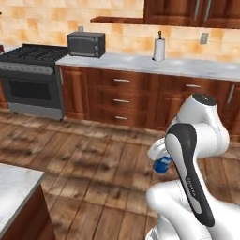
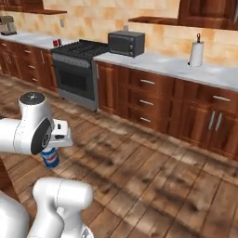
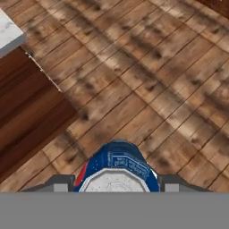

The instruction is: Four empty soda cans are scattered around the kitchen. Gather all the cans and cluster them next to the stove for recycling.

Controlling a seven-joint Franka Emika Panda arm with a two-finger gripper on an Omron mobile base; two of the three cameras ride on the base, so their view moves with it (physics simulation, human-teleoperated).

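Here the pincer (image 3: 115,188) is clamped on a blue soda can (image 3: 117,169), its two dark fingertips (image 3: 60,182) pressed against the can's sides, with the silver top of the can facing the hand camera. In the left base view the can (image 1: 162,165) peeks out from behind the white arm, held in the air well above the wood plank floor (image 1: 93,164). In the right base view the same can (image 2: 50,158) hangs below the white hand, blue with a pale band and a touch of red.

The stove (image 1: 33,79) stands against the far wall, black with grated burners and a dark oven door, well apart from the held can. Just beside it, on the marble table (image 1: 140,64), sits a small grey toaster oven (image 1: 86,44), and farther along stands a white paper-towel roll (image 1: 159,49). In the right base view two small red things (image 2: 56,42) stand on the table on the other side of the stove (image 2: 76,69); they are too small to tell whether they are cans.

In the hand view a corner of a marble-topped wooden cabinet (image 3: 18,89) lies off to one side.
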